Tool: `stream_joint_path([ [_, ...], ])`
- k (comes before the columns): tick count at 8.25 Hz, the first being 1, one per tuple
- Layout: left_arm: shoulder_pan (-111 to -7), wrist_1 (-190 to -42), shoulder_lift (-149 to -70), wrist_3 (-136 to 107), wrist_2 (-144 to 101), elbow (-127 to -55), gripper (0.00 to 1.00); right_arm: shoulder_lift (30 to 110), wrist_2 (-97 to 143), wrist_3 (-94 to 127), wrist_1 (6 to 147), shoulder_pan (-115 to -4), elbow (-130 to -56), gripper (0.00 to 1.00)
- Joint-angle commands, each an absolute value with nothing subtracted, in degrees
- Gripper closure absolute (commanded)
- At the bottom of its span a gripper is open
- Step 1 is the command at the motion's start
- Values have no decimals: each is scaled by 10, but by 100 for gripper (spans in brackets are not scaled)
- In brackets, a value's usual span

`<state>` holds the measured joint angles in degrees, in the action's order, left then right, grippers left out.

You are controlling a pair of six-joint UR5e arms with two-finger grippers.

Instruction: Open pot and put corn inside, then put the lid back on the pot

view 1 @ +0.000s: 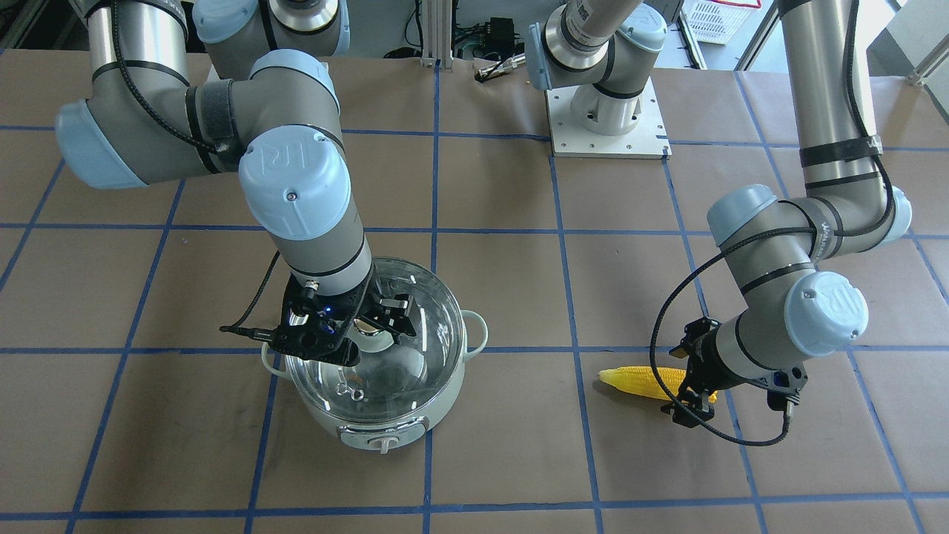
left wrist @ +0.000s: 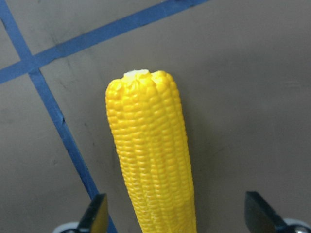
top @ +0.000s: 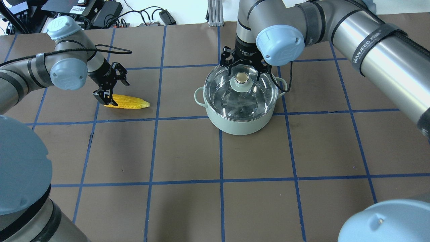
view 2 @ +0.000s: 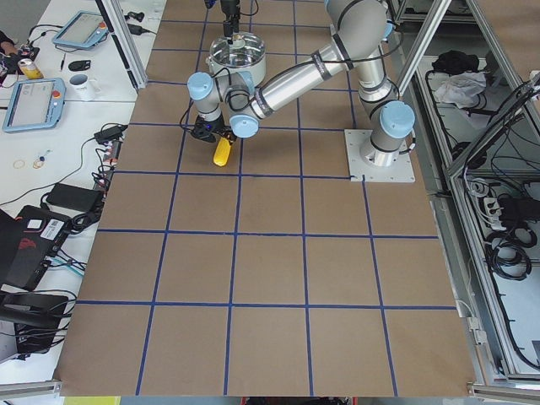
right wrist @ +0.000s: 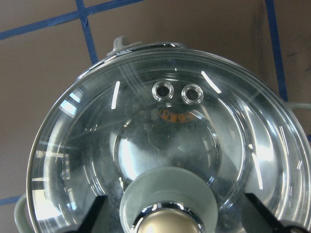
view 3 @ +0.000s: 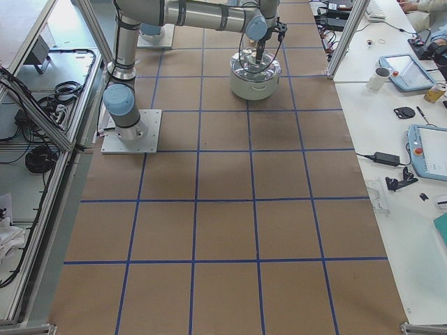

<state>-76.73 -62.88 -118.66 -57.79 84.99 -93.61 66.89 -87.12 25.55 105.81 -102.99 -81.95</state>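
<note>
The mint-white pot (top: 238, 125) stands at mid-table with the glass lid (top: 242, 99) on it. My right gripper (top: 244, 72) is open, its fingers on either side of the lid's gold-steel knob (top: 242, 78); in the right wrist view the knob (right wrist: 167, 225) sits between the two fingers with gaps. The yellow corn (top: 129, 102) lies flat on the table to the pot's left. My left gripper (top: 112, 90) is open, its fingers straddling the corn's blunt end (left wrist: 150, 155) without touching it.
The left arm's white base plate (view 1: 608, 126) is at the table's back. Blue tape lines mark a grid on the brown table (top: 188, 151). Side benches hold tablets and a mug (view 3: 382, 75). A white basket (view 1: 715, 18) is behind the table.
</note>
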Motion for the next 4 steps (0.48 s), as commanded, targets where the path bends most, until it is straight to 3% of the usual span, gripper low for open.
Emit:
stream_joint_path([
  [1, -767, -608, -1199, -595, 851, -936, 0, 669, -871, 251, 1057, -1035, -821, 8],
  [2, -766, -608, -1208, -594, 851, -936, 0, 668, -871, 250, 1057, -1038, -822, 9],
  [4, -766, -608, -1217, -593, 852, -937, 0, 667, -872, 228, 1047, -1038, -823, 27],
])
